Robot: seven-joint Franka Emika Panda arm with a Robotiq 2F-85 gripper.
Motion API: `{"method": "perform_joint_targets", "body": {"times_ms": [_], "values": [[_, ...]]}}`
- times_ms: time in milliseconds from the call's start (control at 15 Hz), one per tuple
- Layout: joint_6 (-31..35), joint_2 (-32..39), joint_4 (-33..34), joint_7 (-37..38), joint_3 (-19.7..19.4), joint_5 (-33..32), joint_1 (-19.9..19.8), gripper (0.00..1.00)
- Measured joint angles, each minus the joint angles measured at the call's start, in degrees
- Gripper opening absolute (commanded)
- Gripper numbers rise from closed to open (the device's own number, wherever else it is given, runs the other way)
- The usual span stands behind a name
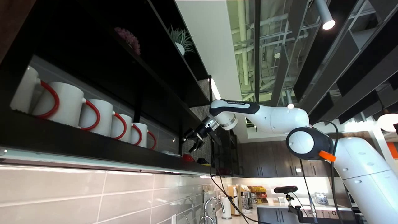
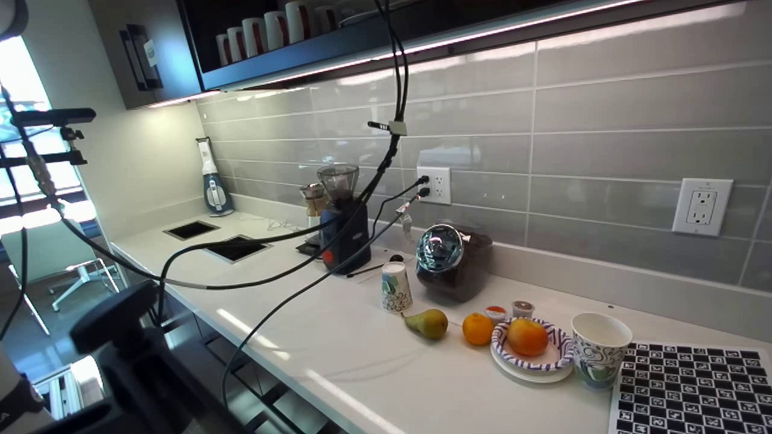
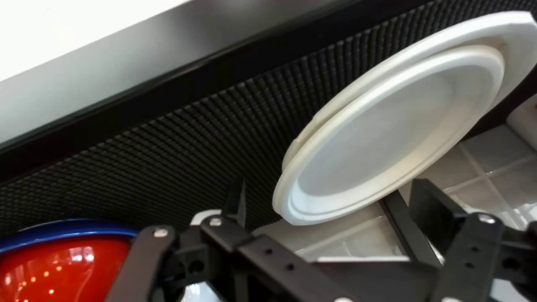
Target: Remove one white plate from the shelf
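The white plate (image 3: pixel 386 130) lies on the ribbed dark mat of the shelf in the wrist view, resting on another white dish (image 3: pixel 518 58) that shows beneath its far rim. The black shelf (image 1: pixel 93 144) runs along the wall; its front edge also shows in an exterior view (image 2: pixel 289 60). The plates show as a thin pale edge (image 1: pixel 169 153) on the shelf. My gripper (image 3: pixel 331 203) is open with nothing between its fingers; the plate's near rim reaches toward the gap between them. In an exterior view the gripper (image 1: pixel 190 143) hovers just above and beside the plates.
A red bowl (image 3: pixel 63 268) with a blue one (image 3: pixel 75 228) sits beside the plates. White mugs with red handles (image 1: pixel 67 102) line the same tier. A higher tier (image 1: pixel 174 96) hangs above. Cables (image 2: pixel 380 169) drop from the arm past the counter (image 2: pixel 338 337).
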Motion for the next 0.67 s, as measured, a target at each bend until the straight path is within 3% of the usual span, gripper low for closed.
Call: {"method": "perform_joint_targets", "body": {"times_ms": [200, 667], "values": [[-0.3, 3.1, 3.8, -0.1, 2.8, 0.9, -2.6, 1.0], [-2.5, 7.6, 9.0, -0.1, 3.1, 1.1, -3.3, 1.0]]}}
